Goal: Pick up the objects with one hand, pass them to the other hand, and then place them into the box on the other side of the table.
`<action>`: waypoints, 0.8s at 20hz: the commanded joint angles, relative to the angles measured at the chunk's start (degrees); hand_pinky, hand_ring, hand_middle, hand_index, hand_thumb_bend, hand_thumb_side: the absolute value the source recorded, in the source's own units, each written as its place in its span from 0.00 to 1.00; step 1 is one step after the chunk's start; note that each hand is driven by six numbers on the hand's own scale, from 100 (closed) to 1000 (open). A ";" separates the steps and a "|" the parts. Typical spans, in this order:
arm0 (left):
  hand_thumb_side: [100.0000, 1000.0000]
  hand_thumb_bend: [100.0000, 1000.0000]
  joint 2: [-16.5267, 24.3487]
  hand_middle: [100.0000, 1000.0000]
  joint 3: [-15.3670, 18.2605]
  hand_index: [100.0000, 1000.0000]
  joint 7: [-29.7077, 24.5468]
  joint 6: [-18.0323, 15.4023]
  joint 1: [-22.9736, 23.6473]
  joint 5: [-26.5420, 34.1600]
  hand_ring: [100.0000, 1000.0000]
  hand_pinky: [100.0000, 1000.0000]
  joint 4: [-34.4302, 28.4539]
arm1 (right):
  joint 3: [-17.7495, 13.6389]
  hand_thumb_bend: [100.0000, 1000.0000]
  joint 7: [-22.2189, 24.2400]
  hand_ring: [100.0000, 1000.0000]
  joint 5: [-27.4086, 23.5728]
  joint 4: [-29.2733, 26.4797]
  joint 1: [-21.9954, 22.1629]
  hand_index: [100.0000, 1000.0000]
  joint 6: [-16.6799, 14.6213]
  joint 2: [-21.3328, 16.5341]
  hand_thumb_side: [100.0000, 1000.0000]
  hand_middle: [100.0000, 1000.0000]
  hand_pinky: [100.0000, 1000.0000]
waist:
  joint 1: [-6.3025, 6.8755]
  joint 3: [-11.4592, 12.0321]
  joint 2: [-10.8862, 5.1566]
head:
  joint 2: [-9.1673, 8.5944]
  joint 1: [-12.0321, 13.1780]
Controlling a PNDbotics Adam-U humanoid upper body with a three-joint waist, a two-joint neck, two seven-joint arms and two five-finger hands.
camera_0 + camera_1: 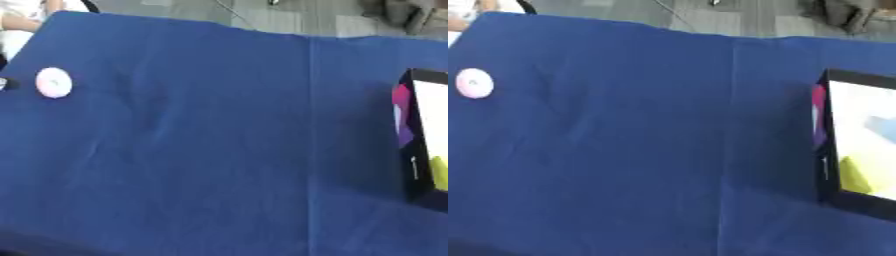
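Observation:
A small round pale pink object (53, 82) lies on the blue tablecloth (219, 140) near the table's left edge. At the right edge stands a black-walled box (826, 150) with a white floor. Inside it I see something yellow (854, 175) and a pale blue shape (881, 127); there is magenta and purple colour along the box's left outer wall. Of my hands, only a gripper tip shows, at the left edge of the left eye view.
A small dark gripper tip peeks in at the left edge beside the pink object. The cloth has a seam (310, 150) running front to back. Grey floor and a person's white sleeve (17, 15) lie beyond the far edge.

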 commanded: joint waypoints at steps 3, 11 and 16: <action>0.22 0.55 -0.02 0.75 -0.64 0.88 -0.96 -2.18 -2.79 -4.84 0.89 0.92 -0.62 | 0.07 0.00 0.48 1.00 0.63 -1.21 -0.31 1.00 -0.12 -1.84 0.48 1.00 1.00 | -0.09 -0.35 -0.69 | -0.77 -0.39; 0.02 0.49 -1.44 0.75 -0.64 0.91 3.13 -0.70 -4.46 -10.59 0.88 0.91 0.26 | 0.50 0.00 1.04 1.00 1.41 -1.21 -0.23 1.00 -0.35 -1.50 0.48 1.00 1.00 | -0.48 -1.19 -0.29 | -1.41 0.04; 0.00 0.39 -1.76 0.74 -0.56 0.88 4.46 0.81 -4.63 -11.45 0.87 0.89 1.10 | 0.79 0.00 1.35 1.00 1.59 -1.21 -0.30 1.00 -0.61 -1.38 0.47 1.00 1.00 | -0.61 -1.68 -0.09 | -1.87 0.36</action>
